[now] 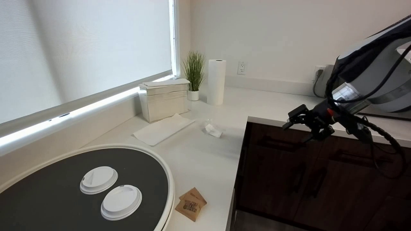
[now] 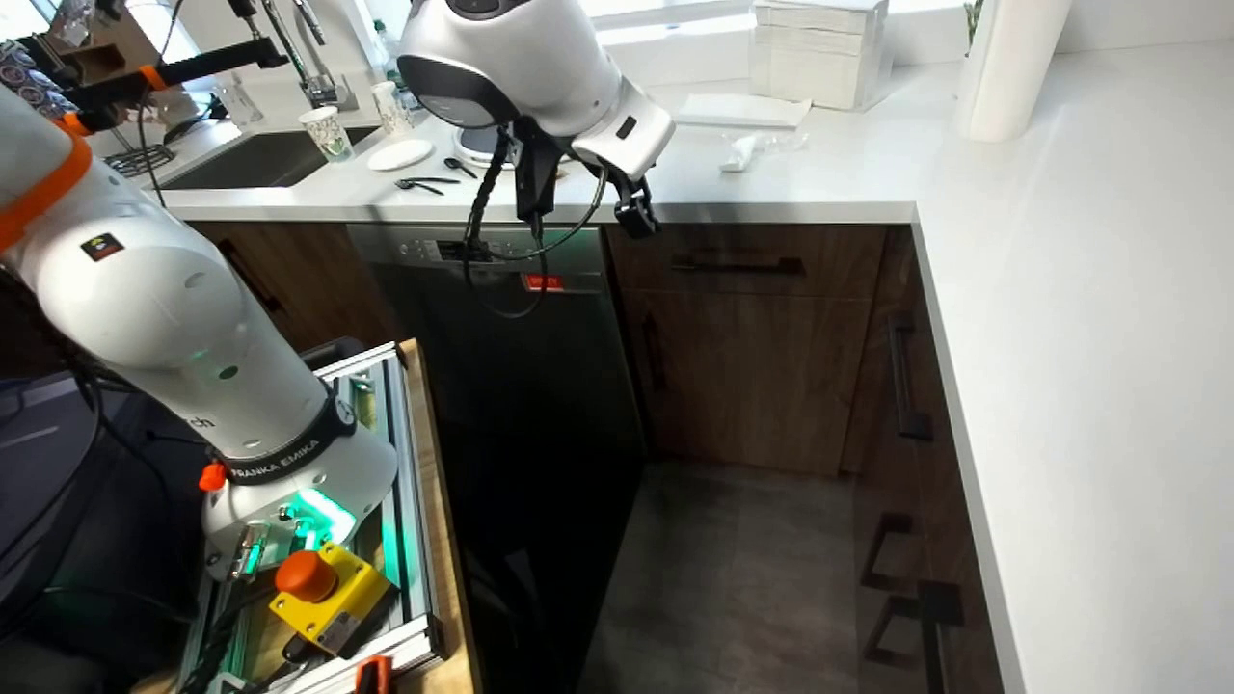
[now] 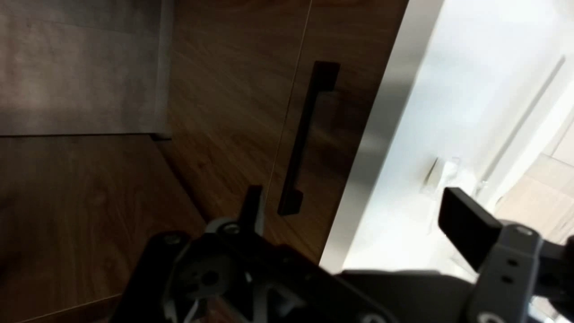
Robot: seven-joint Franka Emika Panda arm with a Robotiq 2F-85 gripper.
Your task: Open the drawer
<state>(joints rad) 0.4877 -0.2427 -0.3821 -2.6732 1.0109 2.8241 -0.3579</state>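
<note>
Drawer (image 3: 330,130) closed | ahead of gripper (image 3: 353,195), apart | jaws spread

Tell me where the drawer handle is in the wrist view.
In the wrist view, the black drawer handle slants steeply near the centre, on the dark brown drawer front, left of the white counter.

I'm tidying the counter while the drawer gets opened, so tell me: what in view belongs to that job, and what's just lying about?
Belongs to the job:
- gripper, open
- drawer, shut
- dark bar handle on its front

Just lying about, among others:
- two white lids
- brown packets
- paper stack
- paper towel roll
- potted grass
</note>
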